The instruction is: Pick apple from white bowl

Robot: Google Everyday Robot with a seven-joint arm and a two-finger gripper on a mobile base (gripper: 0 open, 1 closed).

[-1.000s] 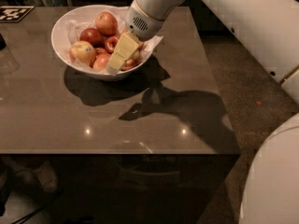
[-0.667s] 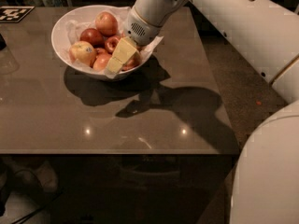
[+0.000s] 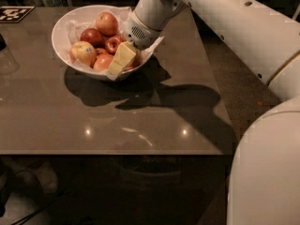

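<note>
The white bowl (image 3: 59,45) stands on the far left part of the brown table (image 3: 93,121). It is lined with crumpled white paper and holds several red and yellow-red apples, among them one at the back (image 3: 107,22), a dark red one (image 3: 92,36) and one at the left (image 3: 83,53). My gripper (image 3: 120,60) hangs from the white arm (image 3: 154,11) and reaches down into the right side of the bowl. Its pale yellow tip lies against the apples at the bowl's front right (image 3: 102,62). An apple just right of the gripper is partly hidden.
A black-and-white marker tag (image 3: 14,13) lies at the table's far left corner. A clear glass object (image 3: 7,60) stands at the left edge. The table's front edge runs across the middle of the view. My white body (image 3: 267,172) fills the lower right.
The gripper stays in the right side of the bowl, slightly lower among the apples. The upper arm has swung a little to the left. The apples have not visibly moved.
</note>
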